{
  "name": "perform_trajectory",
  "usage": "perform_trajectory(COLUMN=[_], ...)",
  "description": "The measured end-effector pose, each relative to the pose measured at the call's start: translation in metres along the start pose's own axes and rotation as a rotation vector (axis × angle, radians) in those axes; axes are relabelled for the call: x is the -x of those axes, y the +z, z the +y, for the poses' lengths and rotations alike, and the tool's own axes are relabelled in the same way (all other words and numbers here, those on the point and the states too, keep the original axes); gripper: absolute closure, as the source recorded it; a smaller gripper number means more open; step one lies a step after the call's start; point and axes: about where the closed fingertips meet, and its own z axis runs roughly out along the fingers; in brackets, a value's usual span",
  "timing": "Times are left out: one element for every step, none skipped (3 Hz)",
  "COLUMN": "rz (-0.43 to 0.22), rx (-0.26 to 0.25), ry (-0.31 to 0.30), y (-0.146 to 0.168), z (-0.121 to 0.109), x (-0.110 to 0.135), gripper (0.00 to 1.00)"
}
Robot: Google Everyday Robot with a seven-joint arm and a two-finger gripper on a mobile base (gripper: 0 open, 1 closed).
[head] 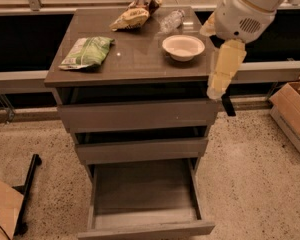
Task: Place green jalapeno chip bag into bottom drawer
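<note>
The green jalapeno chip bag (87,52) lies flat on the left part of the cabinet top. The bottom drawer (145,196) is pulled wide open, and its grey floor shows nothing in it. My arm comes in from the upper right, with a white joint (246,10) over the cabinet's right edge and pale gripper fingers hanging down. The gripper (228,105) is the pale, open end below the joint, over the cabinet top's right edge. It is far right of the bag and holds nothing that I can see.
A white bowl (183,47), a clear plastic bottle (171,20), a yellow-tan chip bag (131,18) and a dark brown bag (150,1) sit on the top. The two upper drawers are slightly open. A cardboard box (292,109) stands at right, with cardboard (2,209) and a black stand (27,186) at left.
</note>
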Motion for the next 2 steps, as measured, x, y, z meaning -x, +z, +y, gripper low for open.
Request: perform_trajectory(rz=[-0.018,-0.062], rx=[0.028,0.025], ry=[-0.028,-0.031], y=[0.027,0.053], z=[-0.039,-0.080], x=[0.029,0.058], gripper=[0.00,0.00])
